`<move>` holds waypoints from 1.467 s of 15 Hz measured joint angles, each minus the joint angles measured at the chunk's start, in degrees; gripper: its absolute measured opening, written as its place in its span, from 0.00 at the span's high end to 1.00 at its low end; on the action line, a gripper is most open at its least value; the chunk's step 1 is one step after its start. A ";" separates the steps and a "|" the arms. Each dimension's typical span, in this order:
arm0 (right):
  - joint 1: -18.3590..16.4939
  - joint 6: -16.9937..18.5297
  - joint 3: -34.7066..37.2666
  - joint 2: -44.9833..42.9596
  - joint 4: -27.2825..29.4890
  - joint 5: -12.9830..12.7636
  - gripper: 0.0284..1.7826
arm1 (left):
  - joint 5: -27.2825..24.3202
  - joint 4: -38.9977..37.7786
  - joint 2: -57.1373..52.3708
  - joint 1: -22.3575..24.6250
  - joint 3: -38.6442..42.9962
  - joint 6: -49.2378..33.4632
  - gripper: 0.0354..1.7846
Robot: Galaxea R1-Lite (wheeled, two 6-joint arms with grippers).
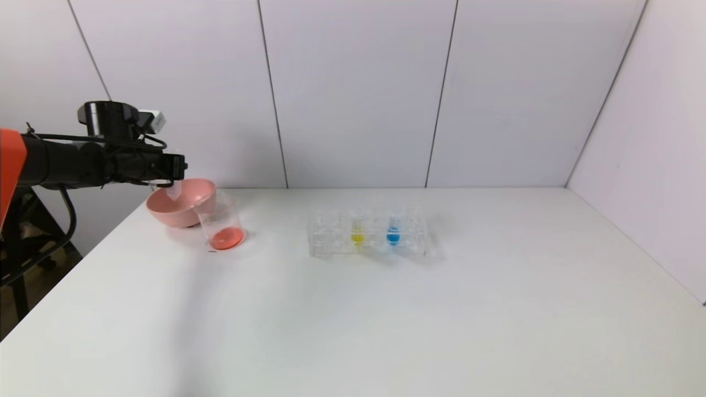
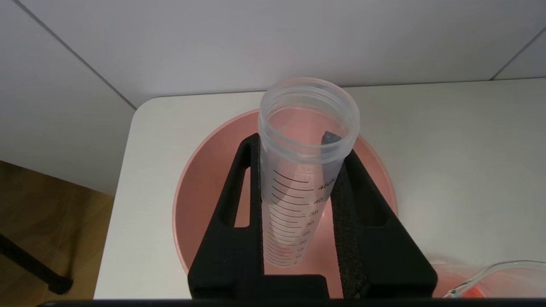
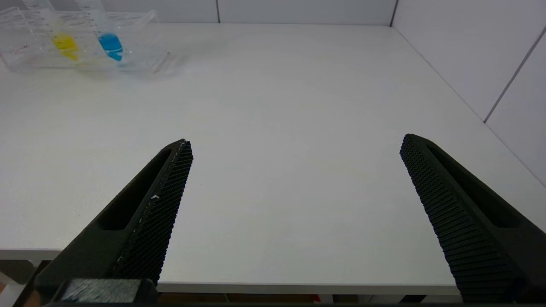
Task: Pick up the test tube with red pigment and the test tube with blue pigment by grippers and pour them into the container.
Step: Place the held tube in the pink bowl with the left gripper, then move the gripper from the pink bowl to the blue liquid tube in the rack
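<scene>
A: We start with the table point(image 1: 386, 320), white and wide, and from our head view the pink bowl point(image 1: 165, 212) sits out at ten o'clock, right at the far left corner.

B: And just beside it, toward four o'clock of the bowl, the container point(image 1: 220, 223), with a red-orange pool already on its bottom. We judge the red pour is done.

A: That explains our left gripper point(image 2: 298, 204). It hangs over the bowl, clamped around the test tube with red pigment point(image 2: 305, 170), which now looks empty, mouth pointing away from the wrist. We'd guess the bowl is the drop-off for spent tubes.

B: Centre stage, the clear rack point(image 1: 369, 237), at about twelve o'clock from us. The test tube with blue pigment point(image 1: 393, 229) stands upright in it, a yellow tube point(image 1: 357, 231) to its nine o'clock.

A: Our right gripper point(image 3: 294, 170) waits low at the near table edge, jaws spread wide, nothing between them, rack off at eleven o'clock in its own view.

B: Open like that, we reckon it's readied for the blue one. Blue remains untouched.
</scene>
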 joint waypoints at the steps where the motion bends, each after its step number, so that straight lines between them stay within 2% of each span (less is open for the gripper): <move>1: 0.00 0.00 0.00 0.00 0.00 0.00 0.00 | -0.06 -0.05 0.22 0.29 -0.13 -0.07 0.72; 3: 0.00 0.00 0.00 0.00 0.00 0.00 0.00 | -0.41 -0.05 0.55 0.55 -0.27 -0.09 0.64; 8: 0.00 0.00 0.00 0.00 0.00 0.00 0.00 | -0.63 -0.05 0.40 0.60 -0.33 -0.60 0.21; 11: 0.00 0.00 0.00 0.00 0.00 0.00 0.00 | -0.74 -0.41 -1.57 0.33 1.13 -0.82 0.04; 13: 0.00 0.00 0.00 0.00 0.00 0.00 0.00 | -0.72 -1.73 -4.19 -0.20 3.29 -1.21 0.01; 22: 0.00 0.00 0.00 0.00 0.00 0.00 0.00 | -0.59 -3.06 -22.22 -5.39 16.96 -3.06 0.01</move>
